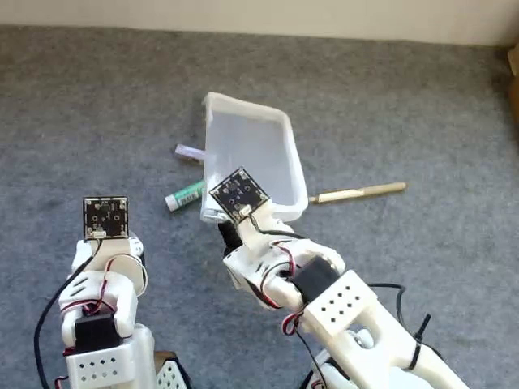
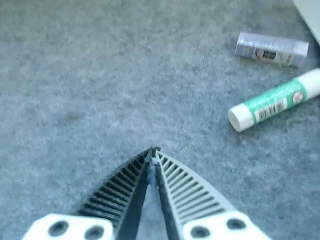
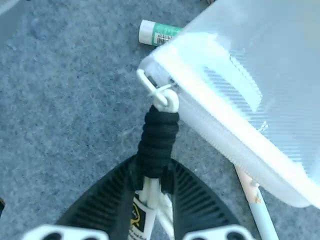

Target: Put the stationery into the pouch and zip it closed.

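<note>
On fuzzy carpet [image 1: 405, 97]: translucent pouch [image 1: 247, 150], cylindrical glue stick [image 1: 185, 196].

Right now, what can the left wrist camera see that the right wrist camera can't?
Left wrist view alone: the left claw, shut and empty, and a small clear rectangular plastic case. Right wrist view alone: the right claw shut on the black wrapped zipper pull of the see-through plastic pouch, plus a pale thin stick under it. Both: the green-and-white glue stick and the grey carpet. The left view's pale corner may be the pouch too.
</note>
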Robot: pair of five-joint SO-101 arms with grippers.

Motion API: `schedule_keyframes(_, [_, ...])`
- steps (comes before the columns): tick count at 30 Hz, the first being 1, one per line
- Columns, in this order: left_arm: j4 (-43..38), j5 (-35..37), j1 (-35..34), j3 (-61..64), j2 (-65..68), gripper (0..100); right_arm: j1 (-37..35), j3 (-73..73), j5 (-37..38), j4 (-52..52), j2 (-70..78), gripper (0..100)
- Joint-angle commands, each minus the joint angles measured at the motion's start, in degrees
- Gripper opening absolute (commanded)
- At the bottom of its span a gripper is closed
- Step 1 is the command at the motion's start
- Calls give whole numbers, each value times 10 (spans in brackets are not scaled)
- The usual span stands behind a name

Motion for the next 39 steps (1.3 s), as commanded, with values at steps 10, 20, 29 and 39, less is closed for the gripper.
schedule_keyframes(10, [83, -4, 29, -122, -7, 213, 50, -4, -11, -20, -65, 3])
schedule_keyframes(20, [93, -4, 121, -136, -1, 213, 50, 15, -28, -20, -97, 3])
schedule_keyframes(29, [140, -4, 161, -144, -5, 213, 47, 52, -28, -19, -189, 3])
schedule_keyframes(39, [138, 35, 175, -189, -6, 217, 47, 118, -25, -17, -311, 3])
